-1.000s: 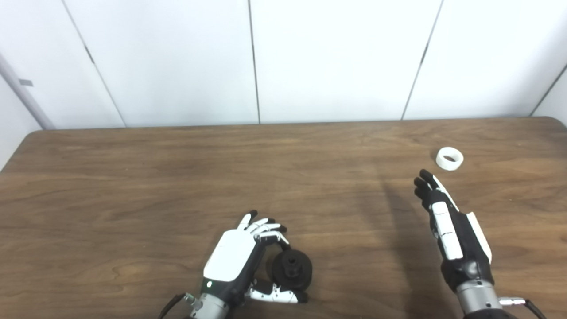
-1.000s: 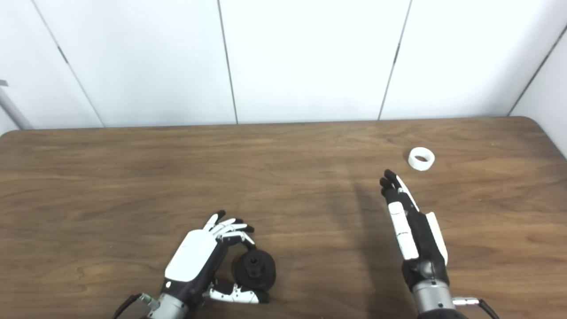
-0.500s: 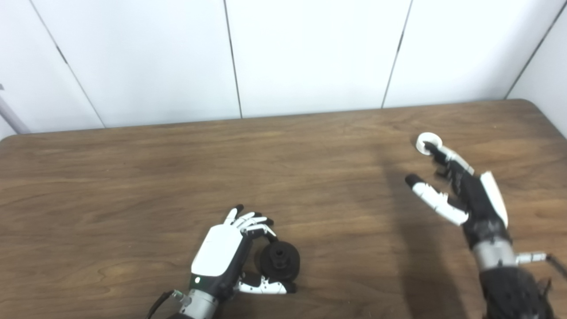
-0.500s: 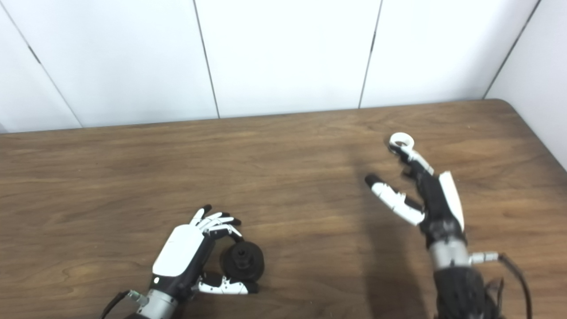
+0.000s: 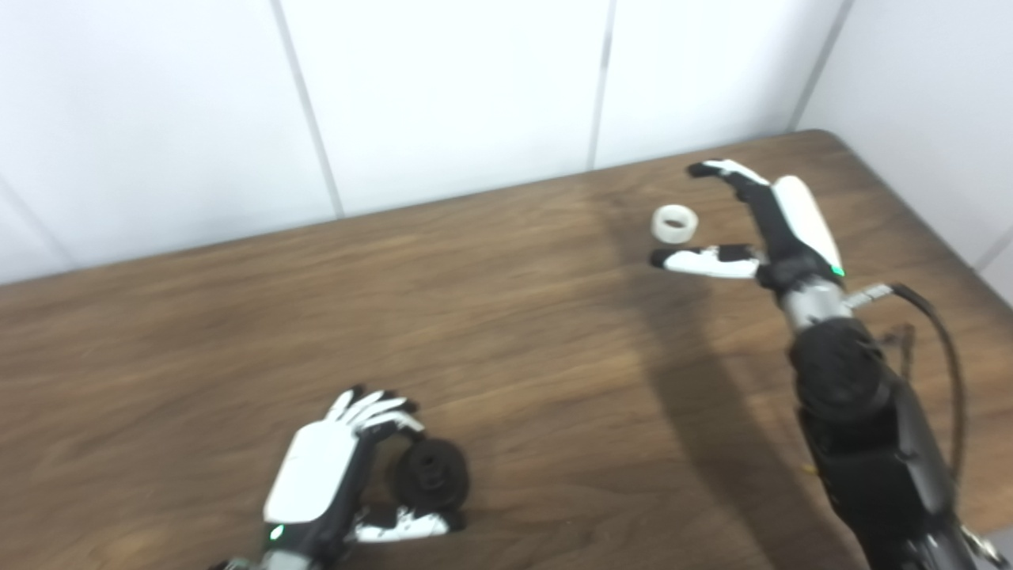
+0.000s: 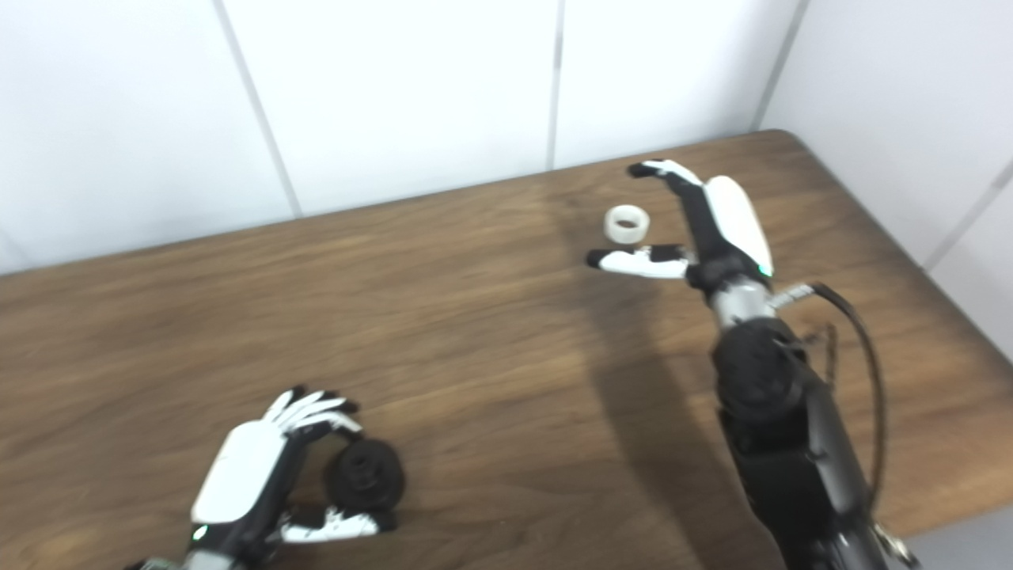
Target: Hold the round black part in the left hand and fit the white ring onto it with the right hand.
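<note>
Right hand (image 5: 764,229) spread | white ring (image 5: 674,223) flat (short, hollow) between fingers

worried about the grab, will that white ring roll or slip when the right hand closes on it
The white ring lies flat, hole up, so rolling seems unlikely. It looks small, smooth and probably light, so the open right hand straddling it could nudge it across the table.

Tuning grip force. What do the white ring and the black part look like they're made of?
White ring: likely plastic, matte, opaque, with no shine; blur hides any finer texture.
Round black part: likely matte plastic or rubber, dull black with no metallic glint, and a raised hub at its centre. Neither is certain from these views.
</note>
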Controlling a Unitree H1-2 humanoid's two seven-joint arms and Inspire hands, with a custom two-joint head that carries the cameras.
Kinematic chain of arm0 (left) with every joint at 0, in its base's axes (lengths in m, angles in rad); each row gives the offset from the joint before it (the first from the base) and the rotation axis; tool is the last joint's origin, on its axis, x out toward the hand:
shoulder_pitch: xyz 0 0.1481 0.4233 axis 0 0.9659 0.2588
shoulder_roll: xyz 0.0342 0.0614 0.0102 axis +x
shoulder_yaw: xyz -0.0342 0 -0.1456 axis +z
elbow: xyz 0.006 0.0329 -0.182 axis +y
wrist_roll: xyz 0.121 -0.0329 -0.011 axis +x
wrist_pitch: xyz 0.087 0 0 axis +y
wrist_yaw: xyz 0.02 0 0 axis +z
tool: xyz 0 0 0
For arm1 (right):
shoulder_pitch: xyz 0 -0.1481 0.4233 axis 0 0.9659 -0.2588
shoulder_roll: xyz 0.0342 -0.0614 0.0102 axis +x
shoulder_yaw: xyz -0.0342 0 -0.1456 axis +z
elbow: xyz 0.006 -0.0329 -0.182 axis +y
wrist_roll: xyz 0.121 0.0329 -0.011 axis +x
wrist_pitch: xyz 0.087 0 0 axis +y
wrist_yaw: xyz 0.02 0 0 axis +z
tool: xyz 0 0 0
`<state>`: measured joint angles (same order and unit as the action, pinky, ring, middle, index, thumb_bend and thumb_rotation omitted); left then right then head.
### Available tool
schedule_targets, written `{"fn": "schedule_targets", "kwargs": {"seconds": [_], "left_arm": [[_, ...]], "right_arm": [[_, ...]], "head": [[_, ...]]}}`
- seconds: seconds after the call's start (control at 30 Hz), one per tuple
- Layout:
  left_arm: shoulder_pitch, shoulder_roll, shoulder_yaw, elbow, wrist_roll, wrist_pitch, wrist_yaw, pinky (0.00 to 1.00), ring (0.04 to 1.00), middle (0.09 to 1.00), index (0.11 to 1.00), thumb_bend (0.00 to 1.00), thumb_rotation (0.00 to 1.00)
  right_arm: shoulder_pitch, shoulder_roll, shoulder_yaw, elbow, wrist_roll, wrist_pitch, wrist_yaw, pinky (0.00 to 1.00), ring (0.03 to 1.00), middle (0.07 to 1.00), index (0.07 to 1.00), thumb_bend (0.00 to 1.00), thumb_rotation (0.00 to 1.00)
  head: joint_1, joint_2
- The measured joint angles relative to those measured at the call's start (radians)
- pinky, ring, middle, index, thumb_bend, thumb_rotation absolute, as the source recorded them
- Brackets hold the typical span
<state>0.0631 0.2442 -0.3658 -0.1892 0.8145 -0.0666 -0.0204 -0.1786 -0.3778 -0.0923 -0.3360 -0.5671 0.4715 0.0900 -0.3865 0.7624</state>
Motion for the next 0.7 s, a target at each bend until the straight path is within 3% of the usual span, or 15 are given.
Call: {"fn": "schedule_targets", "kwargs": {"seconds": [0.3, 0.53, 0.7], "left_arm": [[0.005, 0.002, 0.015, 0.001, -0.010, -0.024, -0.006, 0.96, 0.837, 0.772, 0.484, 0.52, 0.05], [0.014, 0.002, 0.024, 0.000, -0.017, -0.029, -0.004, 0.95, 0.837, 0.772, 0.484, 0.52, 0.05], [0.020, 0.002, 0.026, -0.010, -0.016, -0.022, -0.013, 0.96, 0.842, 0.776, 0.484, 0.52, 0.05]], "right_arm": [[-0.127, -0.052, 0.009, 0.180, -0.062, 0.001, 0.052, 0.79, 0.917, 0.920, 0.732, 0.83, 0.20], [-0.227, -0.107, 0.035, 0.335, -0.071, 0.001, 0.083, 0.97, 0.952, 0.933, 0.733, 0.87, 0.20], [-0.281, -0.112, 0.051, 0.435, -0.087, 0.002, 0.115, 1.00, 0.969, 0.941, 0.739, 0.86, 0.24]], "head": [[-0.025, -0.009], [-0.035, -0.015], [-0.037, -0.021]]}}
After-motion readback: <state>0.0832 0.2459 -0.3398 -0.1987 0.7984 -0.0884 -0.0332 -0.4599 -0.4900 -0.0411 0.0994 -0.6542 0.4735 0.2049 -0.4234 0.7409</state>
